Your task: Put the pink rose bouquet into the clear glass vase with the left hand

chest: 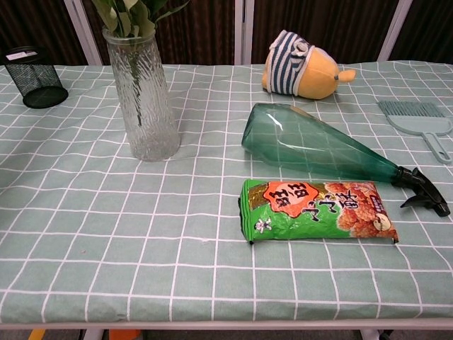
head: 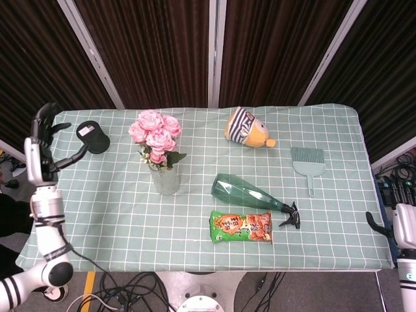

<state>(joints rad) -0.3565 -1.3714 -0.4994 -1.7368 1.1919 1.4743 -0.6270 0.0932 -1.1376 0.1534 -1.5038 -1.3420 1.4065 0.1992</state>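
Observation:
The pink rose bouquet (head: 155,136) stands upright in the clear glass vase (head: 165,179), stems down inside the ribbed glass. In the chest view the vase (chest: 144,99) shows with green stems and leaves (chest: 129,15) at its mouth; the blooms are cut off by the frame's top. My left hand (head: 43,139) is raised at the table's far left edge, well away from the vase, fingers spread and holding nothing. The wrist of my right arm (head: 404,224) shows at the lower right corner; its hand is in sight at the table's right edge.
A black mesh pen cup (head: 93,137) stands left of the vase. A striped plush toy (head: 246,128), a green spray bottle (head: 250,192) lying on its side, a green snack bag (head: 241,227) and a small brush (head: 308,164) lie to the right.

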